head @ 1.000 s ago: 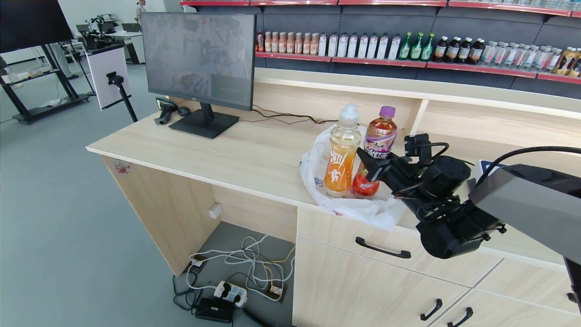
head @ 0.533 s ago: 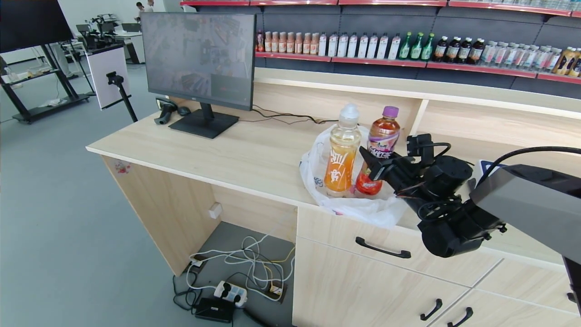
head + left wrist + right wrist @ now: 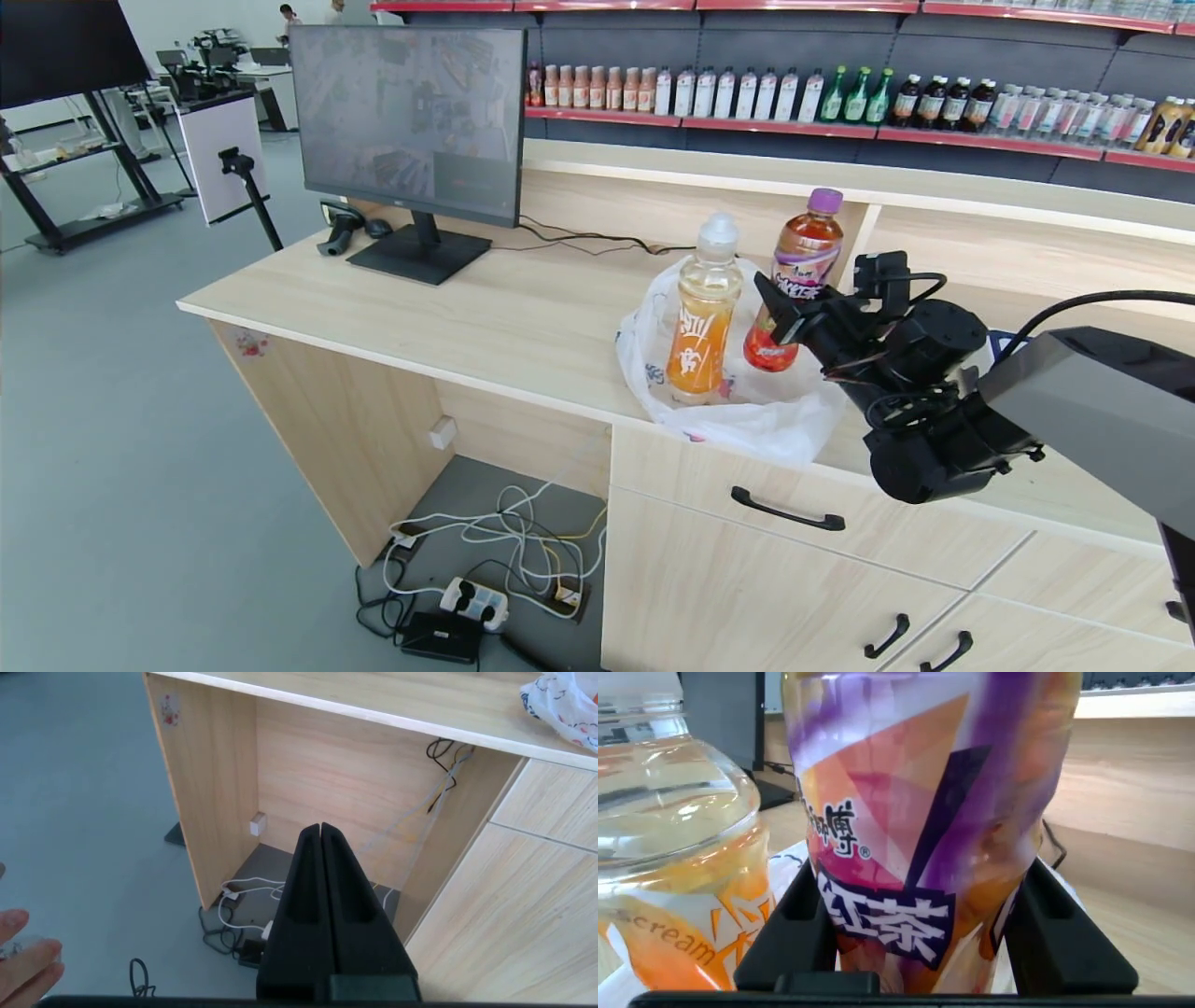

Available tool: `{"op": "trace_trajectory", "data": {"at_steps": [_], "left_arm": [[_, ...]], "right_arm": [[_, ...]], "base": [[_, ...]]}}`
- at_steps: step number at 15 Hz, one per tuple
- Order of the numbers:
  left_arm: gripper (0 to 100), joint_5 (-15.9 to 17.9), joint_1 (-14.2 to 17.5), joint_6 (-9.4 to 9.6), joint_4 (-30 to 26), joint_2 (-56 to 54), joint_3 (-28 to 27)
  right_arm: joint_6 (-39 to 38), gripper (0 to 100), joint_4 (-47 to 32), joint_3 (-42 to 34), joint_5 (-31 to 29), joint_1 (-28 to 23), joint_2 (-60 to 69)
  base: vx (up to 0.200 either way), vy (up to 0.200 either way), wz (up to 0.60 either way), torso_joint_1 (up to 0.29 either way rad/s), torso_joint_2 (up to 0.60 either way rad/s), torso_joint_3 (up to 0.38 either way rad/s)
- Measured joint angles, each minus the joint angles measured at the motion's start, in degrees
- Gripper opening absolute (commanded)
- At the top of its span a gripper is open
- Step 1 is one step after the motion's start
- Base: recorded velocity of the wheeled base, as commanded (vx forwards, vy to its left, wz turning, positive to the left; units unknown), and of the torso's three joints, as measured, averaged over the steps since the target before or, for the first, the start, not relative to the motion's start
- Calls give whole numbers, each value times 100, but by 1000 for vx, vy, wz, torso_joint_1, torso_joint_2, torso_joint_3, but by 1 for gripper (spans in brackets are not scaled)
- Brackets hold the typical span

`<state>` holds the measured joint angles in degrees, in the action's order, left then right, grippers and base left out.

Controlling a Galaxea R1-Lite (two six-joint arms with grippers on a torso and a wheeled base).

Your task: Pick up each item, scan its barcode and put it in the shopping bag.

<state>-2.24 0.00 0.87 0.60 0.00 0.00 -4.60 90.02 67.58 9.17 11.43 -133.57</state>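
Head view: purple-capped bottle (image 3: 805, 257), clamped in the right gripper (image 3: 789, 317), is higher than half a second ago. Its base is still in the white shopping bag (image 3: 747, 425) and its top tilts toward 1 o'clock. It is judged about to be set down in the bag, with the scanner (image 3: 334, 231) well apart at 10 o'clock beside the monitor (image 3: 411, 121); the bag, at the counter's (image 3: 485, 317) near edge, holds one upright orange bottle (image 3: 702, 322). Left wrist view: left gripper (image 3: 320, 859), fingers pressed together on nothing, over the floor before the counter's open bay. Right wrist view: purple-capped bottle (image 3: 924, 812) gripped between both fingers, orange bottle (image 3: 673, 831) just beside it.
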Motion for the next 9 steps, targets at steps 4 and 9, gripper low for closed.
{"op": "trace_trajectory", "data": {"at_steps": [4, 9], "left_arm": [[0, -2, 0, -2, -2, 0, 0], [0, -2, 0, 0, 0, 0, 0]], "right_arm": [[236, 0, -11, 63, 95, -152, -122], [400, 0, -10, 27, 119, -91, -204]], "base": [[0, 0, 0, 0, 0, 0], [0, 0, 0, 0, 0, 0]]}}
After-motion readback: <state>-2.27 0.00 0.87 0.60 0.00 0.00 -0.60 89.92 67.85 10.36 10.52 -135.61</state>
